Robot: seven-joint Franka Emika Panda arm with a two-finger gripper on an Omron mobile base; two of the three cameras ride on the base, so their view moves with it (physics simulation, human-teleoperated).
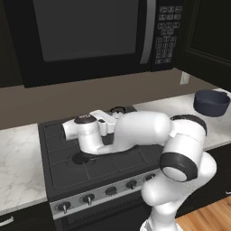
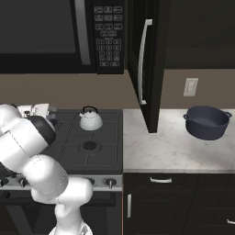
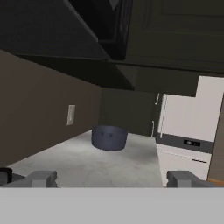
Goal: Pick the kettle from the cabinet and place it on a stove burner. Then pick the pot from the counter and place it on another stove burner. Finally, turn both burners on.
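The kettle [image 2: 91,119] sits on a rear burner [image 2: 91,126], half hidden by the arm from the left. The pot [image 2: 207,122] rests on the surface [image 2: 156,151]. Fingers [image 3: 41,178] are spread apart, holding nothing.

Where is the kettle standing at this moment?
In the right base view, the kettle stands upright on the rear right burner of the stove, below the microwave and left of the counter.

both base views look down on the stove [image 1: 90,158]; hand view faces along the counter [image 3: 109,164].
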